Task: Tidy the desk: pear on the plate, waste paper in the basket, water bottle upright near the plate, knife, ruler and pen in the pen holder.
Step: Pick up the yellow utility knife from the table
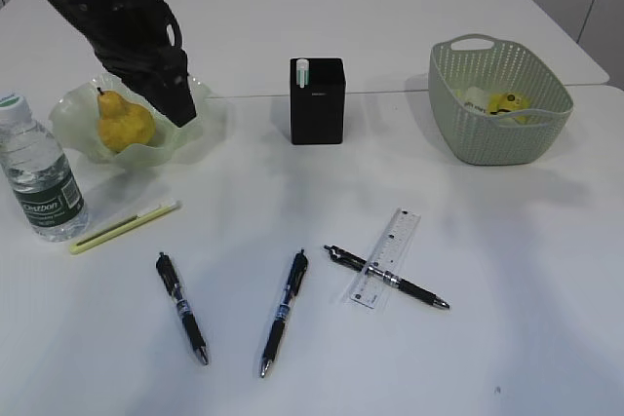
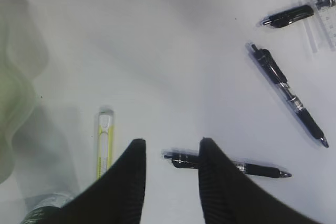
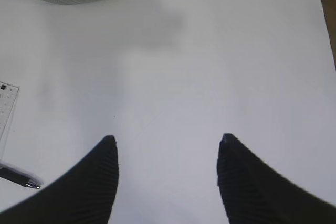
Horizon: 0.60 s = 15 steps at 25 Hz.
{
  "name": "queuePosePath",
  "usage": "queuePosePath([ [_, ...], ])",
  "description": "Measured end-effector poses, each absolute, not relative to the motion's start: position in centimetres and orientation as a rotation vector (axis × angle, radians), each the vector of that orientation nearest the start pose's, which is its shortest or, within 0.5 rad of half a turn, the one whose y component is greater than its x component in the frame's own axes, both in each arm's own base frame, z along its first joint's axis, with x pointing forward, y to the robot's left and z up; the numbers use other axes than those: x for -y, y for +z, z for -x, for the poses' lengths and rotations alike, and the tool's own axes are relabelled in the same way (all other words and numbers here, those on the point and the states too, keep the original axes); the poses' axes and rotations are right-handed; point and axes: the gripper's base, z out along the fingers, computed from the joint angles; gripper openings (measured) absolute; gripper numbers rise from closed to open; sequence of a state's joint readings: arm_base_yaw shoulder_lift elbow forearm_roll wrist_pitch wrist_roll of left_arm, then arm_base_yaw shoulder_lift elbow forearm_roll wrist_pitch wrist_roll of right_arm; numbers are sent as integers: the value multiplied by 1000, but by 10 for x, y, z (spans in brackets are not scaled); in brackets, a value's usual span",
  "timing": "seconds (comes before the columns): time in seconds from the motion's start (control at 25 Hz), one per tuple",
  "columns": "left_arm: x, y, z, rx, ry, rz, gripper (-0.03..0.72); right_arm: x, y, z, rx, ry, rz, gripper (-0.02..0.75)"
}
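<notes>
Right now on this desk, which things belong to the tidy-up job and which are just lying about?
Part of the job:
yellow pear on the pale green ruffled glass plate
clear plastic water bottle
yellow-green slim knife
clear plastic ruler
three black pens
matte black square pen holder
sage-green woven-look basket with yellow waste paper

Just lying about:
nothing I can see

The water bottle [image 1: 41,178] has a dark label with white print, too blurred to read reliably.
</notes>
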<state>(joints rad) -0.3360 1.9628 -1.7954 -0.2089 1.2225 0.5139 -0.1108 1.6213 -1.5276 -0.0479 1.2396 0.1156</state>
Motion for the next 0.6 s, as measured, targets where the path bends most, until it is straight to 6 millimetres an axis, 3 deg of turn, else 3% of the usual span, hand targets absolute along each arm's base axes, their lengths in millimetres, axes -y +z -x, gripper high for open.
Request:
queuePosePath([
  [0.32, 135, 284, -398, -2599, -240, -1147, 237, 40, 337, -330, -2799, -59, -308, 473],
  [0.6, 135, 261, -406, -2651, -259, -1158, 237, 40, 337, -330, -2799, -59, -308, 473],
])
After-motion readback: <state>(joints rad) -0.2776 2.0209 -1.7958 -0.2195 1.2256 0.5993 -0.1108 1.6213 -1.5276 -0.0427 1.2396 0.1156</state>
